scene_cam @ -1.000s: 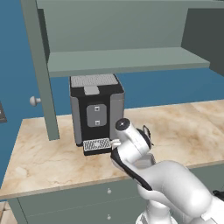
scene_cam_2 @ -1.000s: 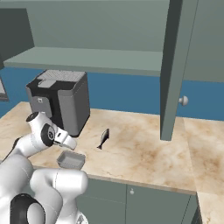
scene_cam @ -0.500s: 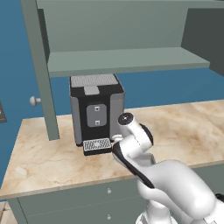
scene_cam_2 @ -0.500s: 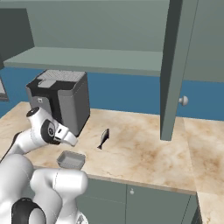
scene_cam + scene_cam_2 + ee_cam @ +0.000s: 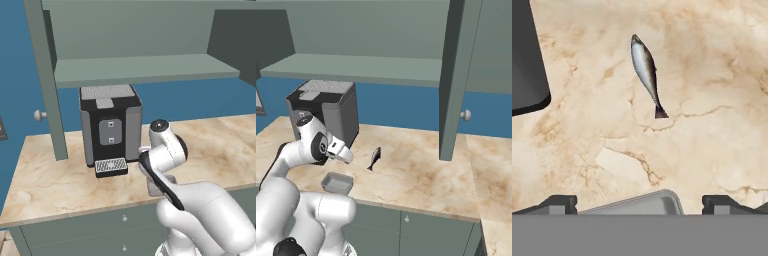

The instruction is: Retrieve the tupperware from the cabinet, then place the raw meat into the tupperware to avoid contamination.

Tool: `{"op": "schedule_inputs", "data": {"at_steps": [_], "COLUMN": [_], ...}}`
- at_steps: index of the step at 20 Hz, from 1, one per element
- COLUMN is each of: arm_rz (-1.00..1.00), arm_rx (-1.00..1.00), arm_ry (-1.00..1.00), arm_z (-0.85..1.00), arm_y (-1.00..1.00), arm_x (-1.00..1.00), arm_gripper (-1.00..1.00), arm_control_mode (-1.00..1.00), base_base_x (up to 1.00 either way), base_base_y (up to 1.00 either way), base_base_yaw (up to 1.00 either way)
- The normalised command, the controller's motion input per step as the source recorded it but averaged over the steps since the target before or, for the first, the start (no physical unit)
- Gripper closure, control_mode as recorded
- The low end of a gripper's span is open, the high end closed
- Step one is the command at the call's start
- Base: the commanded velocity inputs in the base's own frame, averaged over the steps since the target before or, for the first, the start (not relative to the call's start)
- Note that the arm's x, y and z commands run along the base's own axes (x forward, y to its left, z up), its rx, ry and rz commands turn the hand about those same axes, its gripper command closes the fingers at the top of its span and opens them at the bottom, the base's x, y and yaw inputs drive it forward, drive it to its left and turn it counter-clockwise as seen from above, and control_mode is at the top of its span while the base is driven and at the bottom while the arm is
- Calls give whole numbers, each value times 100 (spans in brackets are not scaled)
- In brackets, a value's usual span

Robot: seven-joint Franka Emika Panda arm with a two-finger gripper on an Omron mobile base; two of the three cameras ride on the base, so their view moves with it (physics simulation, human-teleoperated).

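The tupperware (image 5: 337, 183), a shallow grey container, sits on the marble counter near its front edge. One of its rounded corners (image 5: 643, 203) shows in the hand view, low between my finger tips. The raw meat, a small dark fish (image 5: 374, 158), lies on the counter to the tupperware's right and further back, and is seen ahead in the hand view (image 5: 646, 69). My gripper (image 5: 641, 204) hovers over the tupperware's far corner, open and holding nothing. The cabinet (image 5: 140, 70) above stands open, its shelf bare.
A black coffee machine (image 5: 110, 127) with a grated drip tray (image 5: 111, 166) stands at the back left, close to my arm, and its dark side edges into the hand view (image 5: 527, 55). An open cabinet door (image 5: 453, 75) hangs down right of the fish. Drawer fronts (image 5: 406, 227) run below.
My hand has swung a little to the right, away from the coffee machine and toward the fish. The tupperware and fish lie where they were.
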Motion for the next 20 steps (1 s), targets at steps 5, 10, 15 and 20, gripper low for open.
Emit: {"op": "schedule_inputs", "data": {"at_steps": [5, 10, 15, 20], "arm_rz": [5, 7, 10, 8], "arm_rx": [4, 3, 7, 13], "arm_ry": [0, 0, 0, 0], "arm_z": [3, 0, 0, -1], "arm_y": [-48, -49, -40, -12], "arm_x": [-2, 0, 5, 32], "arm_gripper": [-100, -100, -100, -100], "arm_control_mode": [-100, -100, -100, -100], "base_base_x": [0, 0, 0, 0], "base_base_y": [0, 0, 0, 0], "base_base_yaw": [0, 0, 0, 0]}}
